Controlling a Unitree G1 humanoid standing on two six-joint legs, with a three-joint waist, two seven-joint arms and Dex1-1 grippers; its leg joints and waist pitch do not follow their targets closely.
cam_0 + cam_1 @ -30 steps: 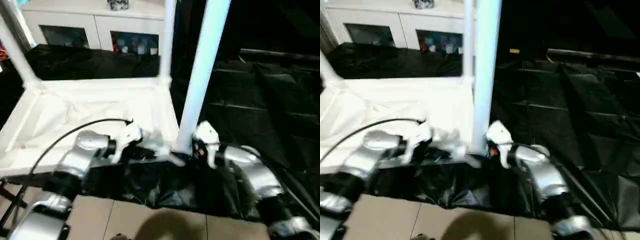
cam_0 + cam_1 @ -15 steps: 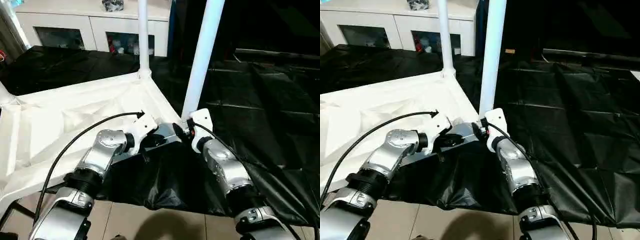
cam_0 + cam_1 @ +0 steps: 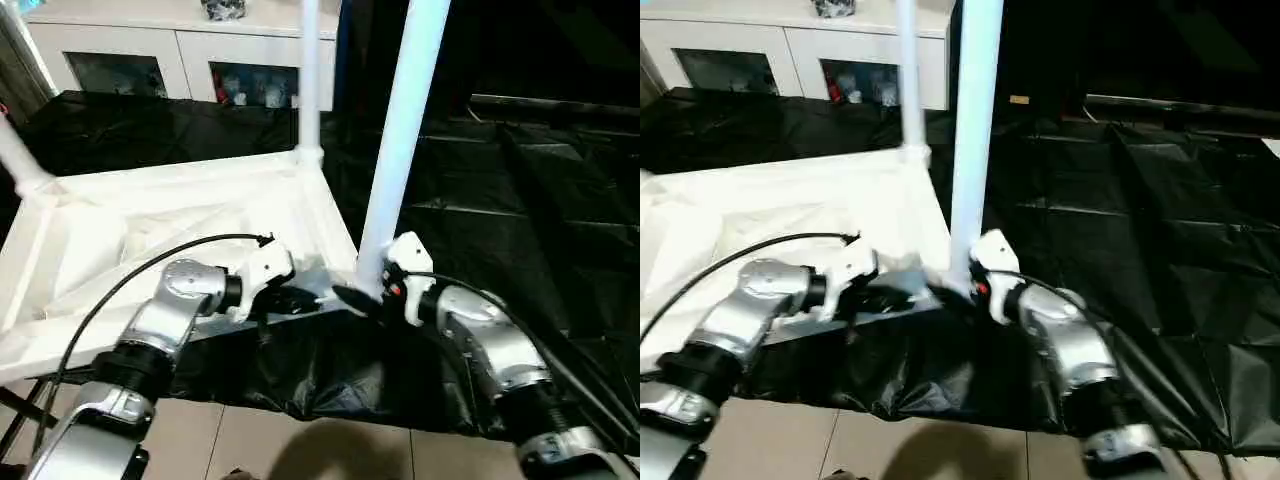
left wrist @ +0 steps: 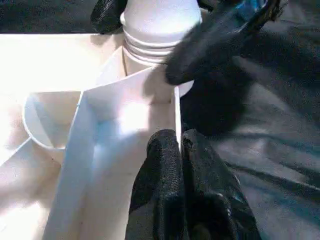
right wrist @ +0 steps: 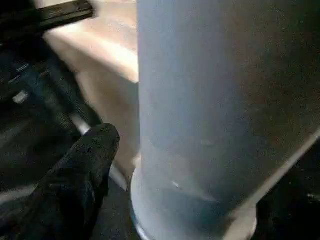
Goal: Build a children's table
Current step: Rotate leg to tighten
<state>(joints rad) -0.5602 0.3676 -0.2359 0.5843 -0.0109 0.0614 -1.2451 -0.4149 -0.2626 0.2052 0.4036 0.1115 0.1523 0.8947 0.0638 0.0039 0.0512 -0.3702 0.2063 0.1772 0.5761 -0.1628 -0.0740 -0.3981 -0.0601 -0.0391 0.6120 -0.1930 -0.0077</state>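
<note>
White tapered plastic leg [image 3: 400, 140], centre frame, stands socketed; right gripper [image 3: 362, 296] has loosened off it, left gripper [image 4: 176, 165] pinching the tabletop's rim [image 4: 176, 112].

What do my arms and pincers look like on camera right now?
Both forearms are silver, rounded metal segments with black joint rings. The left arm has a black cable arching over it to a white wrist housing. The right arm also ends in a white housing, with a small red mark and black cables trailing back. Each pincer has two black, rounded fingers.
</note>
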